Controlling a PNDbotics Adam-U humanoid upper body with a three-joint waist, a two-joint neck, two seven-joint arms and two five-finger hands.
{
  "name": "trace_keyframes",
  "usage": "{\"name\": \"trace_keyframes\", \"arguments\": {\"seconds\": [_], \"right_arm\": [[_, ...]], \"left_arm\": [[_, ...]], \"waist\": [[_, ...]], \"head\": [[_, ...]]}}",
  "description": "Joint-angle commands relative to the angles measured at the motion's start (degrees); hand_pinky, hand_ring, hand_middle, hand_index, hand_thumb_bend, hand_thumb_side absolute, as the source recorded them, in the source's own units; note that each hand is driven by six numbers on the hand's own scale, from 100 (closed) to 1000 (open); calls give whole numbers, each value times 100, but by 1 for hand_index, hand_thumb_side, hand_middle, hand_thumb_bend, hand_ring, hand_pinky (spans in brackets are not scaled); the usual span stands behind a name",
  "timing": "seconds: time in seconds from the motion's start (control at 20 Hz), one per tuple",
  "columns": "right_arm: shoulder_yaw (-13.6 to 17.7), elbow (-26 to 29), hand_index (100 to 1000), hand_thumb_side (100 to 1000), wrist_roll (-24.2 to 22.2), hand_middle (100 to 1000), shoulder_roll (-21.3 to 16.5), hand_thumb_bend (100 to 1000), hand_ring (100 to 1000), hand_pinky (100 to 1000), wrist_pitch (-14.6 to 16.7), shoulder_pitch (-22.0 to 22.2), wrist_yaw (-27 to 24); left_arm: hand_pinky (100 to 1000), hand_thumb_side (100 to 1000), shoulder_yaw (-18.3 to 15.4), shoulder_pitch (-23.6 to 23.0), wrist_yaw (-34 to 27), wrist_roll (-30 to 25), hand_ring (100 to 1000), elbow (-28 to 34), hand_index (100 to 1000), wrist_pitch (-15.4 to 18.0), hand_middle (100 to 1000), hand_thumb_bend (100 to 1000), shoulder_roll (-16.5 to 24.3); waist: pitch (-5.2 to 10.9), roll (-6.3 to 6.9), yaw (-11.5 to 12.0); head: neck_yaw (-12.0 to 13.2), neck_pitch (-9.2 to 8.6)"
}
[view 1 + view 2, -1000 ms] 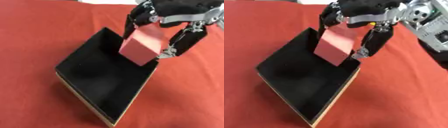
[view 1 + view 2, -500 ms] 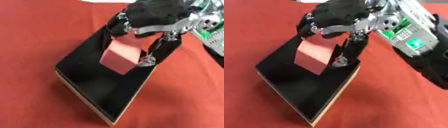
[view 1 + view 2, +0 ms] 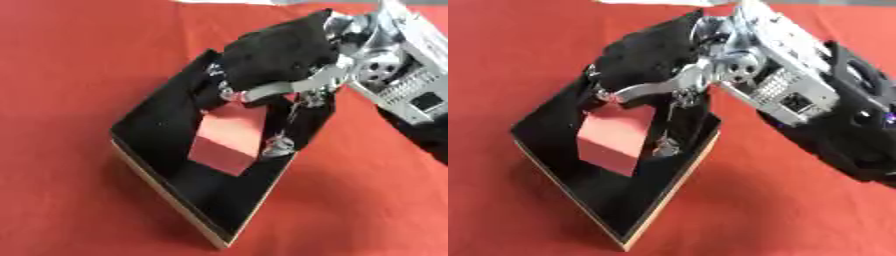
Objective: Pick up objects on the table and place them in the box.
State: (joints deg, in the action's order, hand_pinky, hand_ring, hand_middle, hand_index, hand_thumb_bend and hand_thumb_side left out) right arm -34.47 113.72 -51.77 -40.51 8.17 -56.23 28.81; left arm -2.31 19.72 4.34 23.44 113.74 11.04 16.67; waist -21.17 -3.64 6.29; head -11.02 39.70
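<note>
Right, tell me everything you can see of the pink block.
The pink block is a plain, matte, box-shaped piece with flat faces and sharp edges, unmarked. It hangs tilted, one corner pointing down, inside the opening of the black box, whose rim edge looks tan. The right hand comes from above, its fingers curled down round the block's sides. The block is still clear of the box floor.

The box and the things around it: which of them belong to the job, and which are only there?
Belong to the job:
- black box
- pink block, held over the box's inside
- right hand, fingers curled round the block

Only there:
- red cloth under the box
- a pale strip at the far edge; I cannot tell what it is
</note>
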Motion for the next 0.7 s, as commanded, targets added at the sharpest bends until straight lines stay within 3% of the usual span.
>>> {"name": "trace_keyframes", "arguments": {"seconds": [0.05,0.25,0.35,0.4,0.45,0.5,0.55,0.7], "right_arm": [[-65,87,685,100,-19,568,16,100,626,599,-9,30,545],[-3,87,698,100,-20,584,152,100,645,612,11,242,1219],[4,87,735,100,-20,625,192,285,695,673,67,296,1416],[-6,87,740,100,-20,632,206,303,702,680,108,314,1455],[-25,87,794,204,-20,732,216,411,775,744,169,330,1470],[-52,87,804,220,-20,743,215,415,783,751,243,349,1481],[-84,87,861,311,-20,814,206,427,854,800,309,376,1485],[-166,41,903,389,-20,875,189,436,920,842,442,433,1477]], "left_arm": [[573,821,3,39,-18,-31,752,85,846,3,671,203,57],[572,823,6,41,-33,-37,753,85,845,-2,671,203,39],[572,823,10,43,-37,-44,753,85,845,-4,671,203,34],[572,823,11,43,-39,-46,753,85,845,-5,671,203,31],[572,824,12,43,-40,-49,753,85,845,-6,671,203,29],[572,824,14,43,-41,-52,753,85,845,-7,671,203,27],[572,823,14,45,-42,-54,753,85,845,-7,671,203,27],[572,823,12,45,-44,-54,753,85,844,-8,671,203,27]], "waist": [[131,28,16],[103,38,47],[94,39,55],[91,38,57],[87,37,59],[84,36,62],[82,34,67],[85,29,75]], "head": [[-38,-15],[-60,-37],[-76,-45],[-81,-47],[-86,-48],[-91,-51],[-95,-52],[-105,-52]]}}
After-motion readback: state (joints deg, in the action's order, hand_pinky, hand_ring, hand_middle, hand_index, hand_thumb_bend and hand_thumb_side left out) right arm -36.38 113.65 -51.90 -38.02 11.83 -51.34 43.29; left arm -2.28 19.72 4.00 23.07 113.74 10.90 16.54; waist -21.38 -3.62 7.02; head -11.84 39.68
